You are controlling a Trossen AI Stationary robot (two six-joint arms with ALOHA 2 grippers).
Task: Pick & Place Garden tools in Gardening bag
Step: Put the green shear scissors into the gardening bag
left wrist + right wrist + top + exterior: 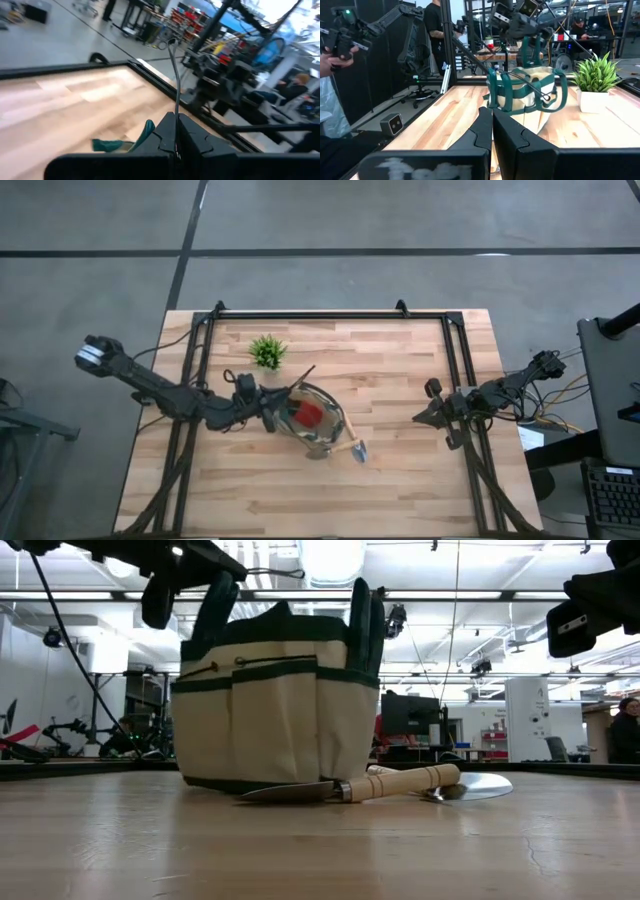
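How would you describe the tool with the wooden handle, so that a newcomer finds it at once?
Start from the tan gardening bag near the middle of the wooden table. The trowel lies flat on the table against the bag's base. A second tool beside it also has a pale wooden handle and metal blade.

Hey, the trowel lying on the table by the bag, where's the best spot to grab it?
Probably the wooden handle, from straight above. The trowel lies flat beside the gardening bag, handle thick and exposed, blade thin against the table.
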